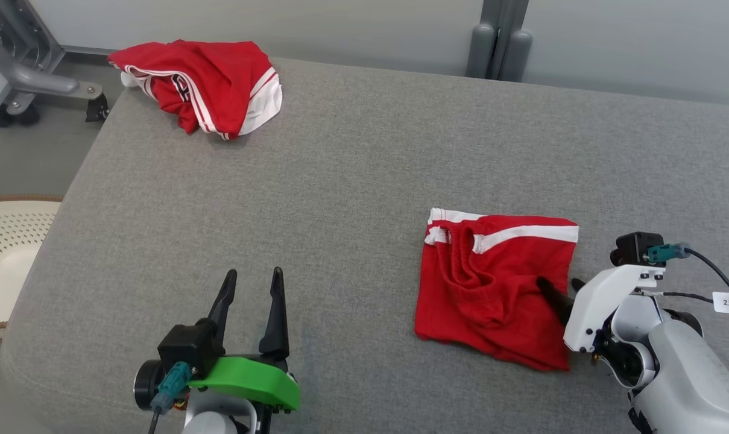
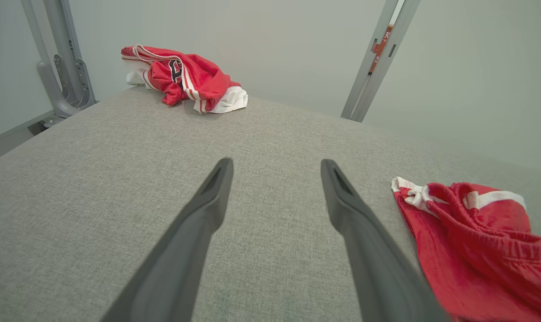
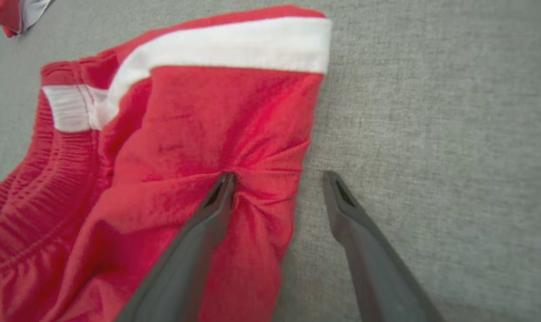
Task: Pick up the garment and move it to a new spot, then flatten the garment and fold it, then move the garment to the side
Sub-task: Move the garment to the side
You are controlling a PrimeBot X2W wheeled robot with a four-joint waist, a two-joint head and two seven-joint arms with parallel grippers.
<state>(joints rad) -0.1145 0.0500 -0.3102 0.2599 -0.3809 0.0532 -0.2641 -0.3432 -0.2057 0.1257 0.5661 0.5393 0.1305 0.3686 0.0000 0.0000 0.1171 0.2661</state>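
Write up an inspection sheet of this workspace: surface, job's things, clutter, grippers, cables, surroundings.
Surface: grey fabric tabletop, no spills or debris seen.
Job's things: red shorts with white trim, folded, lying flat at the near right, puckered at the right edge.
Clutter: crumpled red-and-white garment at the far left corner.
Grippers: left gripper open over bare fabric, holding nothing; right gripper open, one of its fingers pressing on the shorts' edge, the other on the tabletop beside it.
Cables: black cable from a teal plug at the right wrist, with a white tag; teal plug at the left wrist.
Surroundings: pale wall, grey metal posts, wheeled frame, cream perforated object at left.
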